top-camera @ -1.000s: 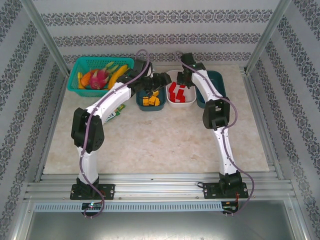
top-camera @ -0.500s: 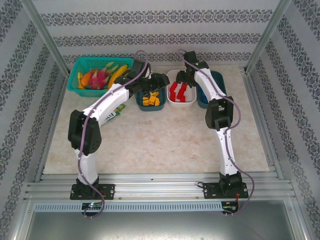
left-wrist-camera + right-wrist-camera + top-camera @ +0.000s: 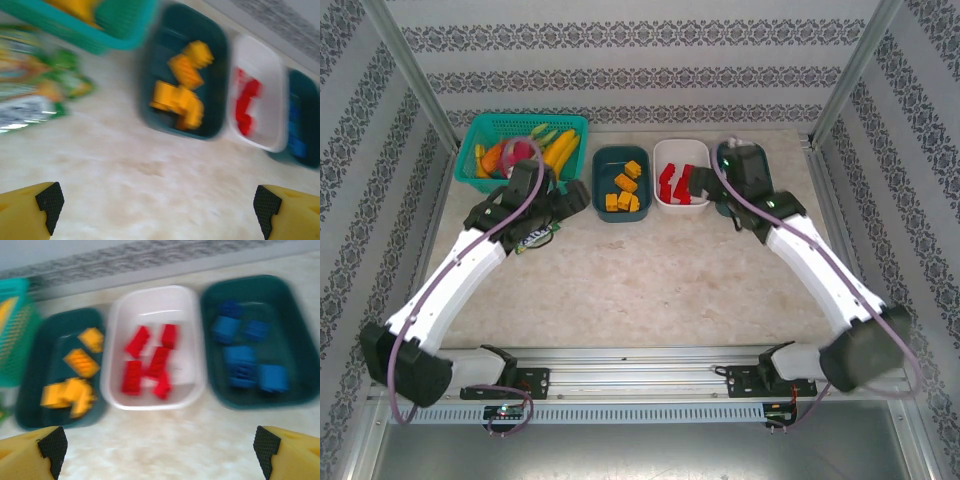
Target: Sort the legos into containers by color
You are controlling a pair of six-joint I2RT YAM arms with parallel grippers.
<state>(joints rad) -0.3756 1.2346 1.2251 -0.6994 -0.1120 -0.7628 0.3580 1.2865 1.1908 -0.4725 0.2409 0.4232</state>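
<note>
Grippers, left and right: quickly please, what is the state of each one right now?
Left gripper: open, fingers wide apart, holding nothing.
Right gripper: open, fingers wide apart, holding nothing.

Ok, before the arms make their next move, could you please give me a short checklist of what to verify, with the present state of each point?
1. Left pincer open and holding nothing: ok.
2. Right pincer open and holding nothing: ok.
3. Yellow legos alone in the left teal tub: ok.
4. Red legos alone in the white tub: ok.
5. Blue legos alone in the right teal tub: ok.
6. No stray brick on the table: cannot tell, the arms hide parts of it.
</note>
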